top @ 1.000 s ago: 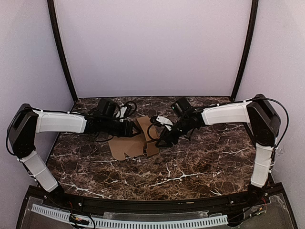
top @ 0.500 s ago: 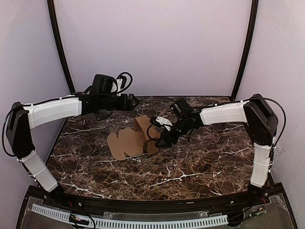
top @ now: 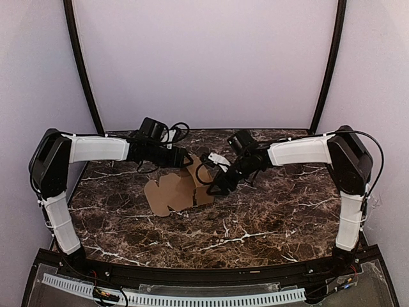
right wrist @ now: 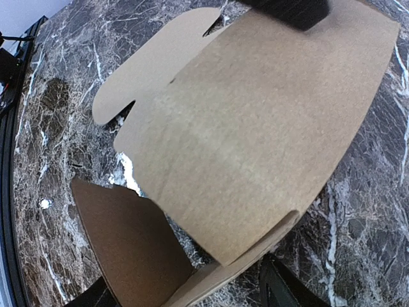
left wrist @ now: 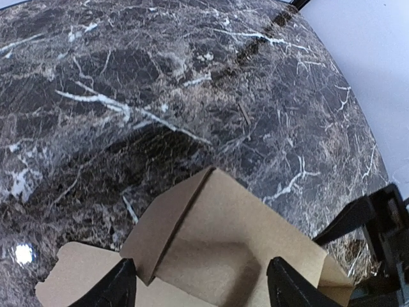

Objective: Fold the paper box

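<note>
The paper box (top: pixel 169 192) is a brown die-cut cardboard sheet, mostly flat on the marble table, with its far and right flaps raised. My left gripper (top: pixel 181 160) hovers over the far raised flap. In the left wrist view (left wrist: pixel 204 288) its jaws stand wide apart with the creased flap (left wrist: pixel 236 243) below and between them. My right gripper (top: pixel 214 187) is at the sheet's right edge. In the right wrist view (right wrist: pixel 188 294) its jaws are apart, with a bent flap edge and a darker upright flap (right wrist: pixel 134 249) between them. The large panel (right wrist: pixel 255 128) stretches ahead.
The dark marble table (top: pixel 255 224) runs to purple walls behind and at both sides. Black cables (top: pixel 167 137) hang by the left wrist. The right gripper's black body (left wrist: pixel 377 236) shows at the edge of the left wrist view.
My left arm rose up and away from the sheet, then came back down to the far flap. The sheet shifted slightly. The right gripper stayed at the right edge.
</note>
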